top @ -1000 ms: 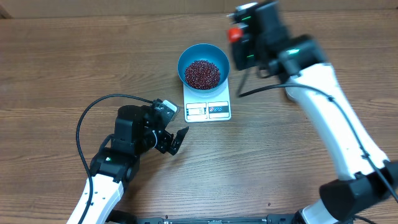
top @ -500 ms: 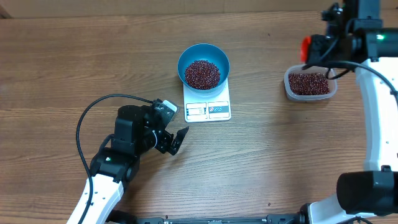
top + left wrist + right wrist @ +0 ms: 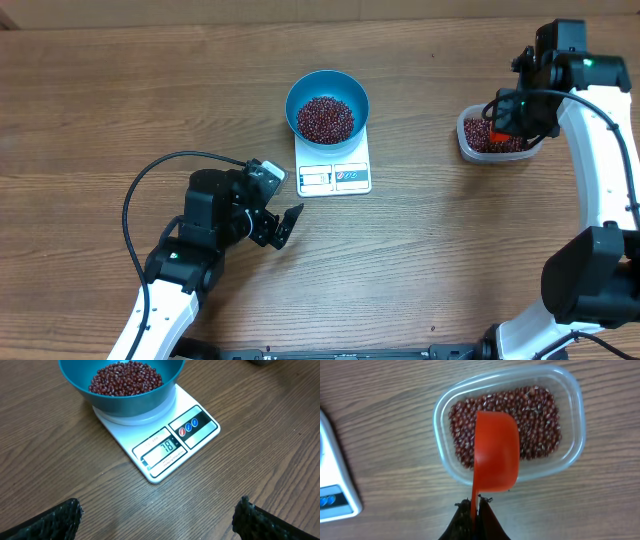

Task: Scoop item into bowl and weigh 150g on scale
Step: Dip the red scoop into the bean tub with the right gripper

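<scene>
The light blue bowl [image 3: 327,105] stands on the white scale [image 3: 334,176], holding a heap of dark red beans [image 3: 326,119]. In the left wrist view the bowl [image 3: 135,406] and its beans [image 3: 125,377] sit at the top, and the scale [image 3: 165,450] shows 78. My left gripper [image 3: 283,225] [image 3: 157,510] is open over bare wood, short of the scale. My right gripper [image 3: 508,118] [image 3: 475,505] is shut on the handle of an orange scoop [image 3: 495,455]. The scoop's cup hangs over the beans [image 3: 540,415] in the clear tub [image 3: 570,450].
The clear tub [image 3: 470,145] sits at the right of the table, well apart from the scale. A corner of the scale [image 3: 332,495] shows at the left of the right wrist view. A black cable [image 3: 135,195] loops beside the left arm.
My right arm has swung with the scoop from beside the bowl over to the tub on the right and come down over it. The left arm has not moved.
</scene>
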Controlling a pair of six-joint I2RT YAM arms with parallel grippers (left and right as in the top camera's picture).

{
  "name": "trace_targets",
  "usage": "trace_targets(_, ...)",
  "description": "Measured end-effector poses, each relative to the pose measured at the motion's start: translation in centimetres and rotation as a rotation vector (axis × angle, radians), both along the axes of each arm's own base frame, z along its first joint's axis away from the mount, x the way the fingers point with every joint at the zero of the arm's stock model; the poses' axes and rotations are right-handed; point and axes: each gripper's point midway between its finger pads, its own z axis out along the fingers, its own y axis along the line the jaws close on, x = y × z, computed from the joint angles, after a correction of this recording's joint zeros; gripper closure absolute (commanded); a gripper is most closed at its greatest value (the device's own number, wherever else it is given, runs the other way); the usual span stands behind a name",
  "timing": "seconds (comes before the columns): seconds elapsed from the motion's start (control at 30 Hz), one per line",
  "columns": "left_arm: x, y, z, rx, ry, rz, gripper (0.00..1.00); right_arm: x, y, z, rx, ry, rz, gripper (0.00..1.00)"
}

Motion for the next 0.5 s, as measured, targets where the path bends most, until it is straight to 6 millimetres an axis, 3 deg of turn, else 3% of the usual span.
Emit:
trace_targets(0.3,0.0,0.0,0.0,0.000,0.000,0.000,0.00,0.9,-0.7,-3.5,-0.038,-0.031,0.008,0.96)
trace_targets(0.5,0.0,0.0,0.0,0.000,0.000,0.000,0.00,0.8,-2.7,-5.2,-0.046,-0.044,-0.036,0.96)
